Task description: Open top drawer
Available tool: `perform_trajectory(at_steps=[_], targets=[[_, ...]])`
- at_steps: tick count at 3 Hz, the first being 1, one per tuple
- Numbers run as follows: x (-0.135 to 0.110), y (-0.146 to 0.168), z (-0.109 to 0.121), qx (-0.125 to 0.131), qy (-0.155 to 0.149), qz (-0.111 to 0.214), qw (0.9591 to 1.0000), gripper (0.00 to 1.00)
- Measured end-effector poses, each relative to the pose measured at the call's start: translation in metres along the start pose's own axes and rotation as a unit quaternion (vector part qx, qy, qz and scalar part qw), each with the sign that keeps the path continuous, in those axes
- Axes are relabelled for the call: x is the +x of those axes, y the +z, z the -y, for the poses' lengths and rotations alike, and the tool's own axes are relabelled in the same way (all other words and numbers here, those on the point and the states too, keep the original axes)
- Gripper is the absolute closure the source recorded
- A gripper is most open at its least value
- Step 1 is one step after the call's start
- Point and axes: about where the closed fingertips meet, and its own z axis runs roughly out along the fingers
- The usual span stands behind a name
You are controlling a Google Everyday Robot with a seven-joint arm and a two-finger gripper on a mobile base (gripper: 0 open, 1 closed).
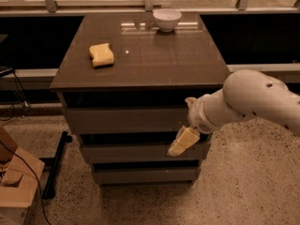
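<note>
Since the top drawer (pixel 124 120) had no handle, the gripper (pixel 183 142) hung just below its lower edge. It was fully open and held nothing.

Dim warm light, glare on the countertop (pixel 159 60), tool (pixel 183 142) pale against the middle drawer (pixel 126 153).

robot-lab kitchenette: counter (pixel 154 64), bowl (pixel 167 18), sponge (pixel 101 55); claw (pixel 181 143) before the drawers (pixel 126 153).
</note>
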Motion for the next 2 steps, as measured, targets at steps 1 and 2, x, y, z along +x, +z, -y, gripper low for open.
perform_trajectory(at_steps=[1,2], targets=[[-0.008,0.03,0.02,-0.003,0.005,0.031,0.9995,0.0],[-0.007,0.059,0.045,-0.012,0.007,0.056,0.9983,0.0]])
